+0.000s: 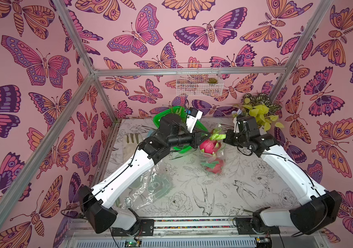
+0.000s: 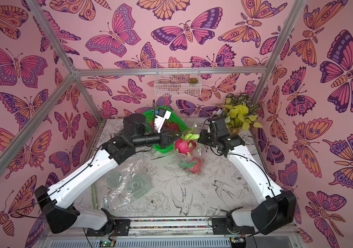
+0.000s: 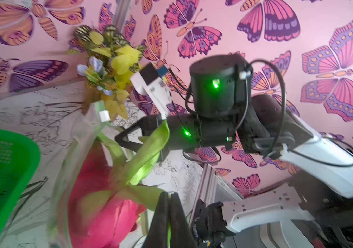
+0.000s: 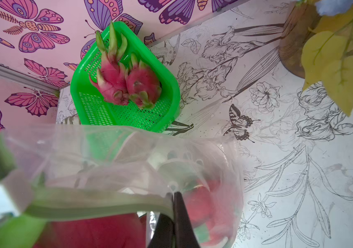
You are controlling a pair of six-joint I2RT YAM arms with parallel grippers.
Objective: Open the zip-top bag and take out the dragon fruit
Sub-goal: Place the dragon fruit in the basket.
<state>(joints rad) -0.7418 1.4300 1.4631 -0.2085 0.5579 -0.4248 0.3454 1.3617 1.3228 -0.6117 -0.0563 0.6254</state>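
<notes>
A clear zip-top bag (image 1: 221, 153) hangs between my two grippers over the back of the table. Two magenta dragon fruits show in it, one high at the mouth (image 1: 209, 146) and one lower (image 1: 214, 167). My left gripper (image 1: 208, 135) is shut on the bag's rim, close beside a green scale (image 3: 149, 150). On the opposite side my right gripper (image 1: 225, 136) is shut on the rim's zip strip (image 4: 98, 204). The white slider (image 3: 104, 116) sits at one end of the rim. Two more dragon fruits (image 4: 111, 79) (image 4: 143, 85) lie in the green basket (image 4: 74, 90).
The green basket (image 1: 160, 117) stands at the back, partly behind my left arm. An empty crumpled plastic bag (image 1: 154, 186) lies at the front left. A potted plant (image 1: 257, 109) fills the back right corner. A white wire basket (image 1: 199, 83) hangs on the back wall.
</notes>
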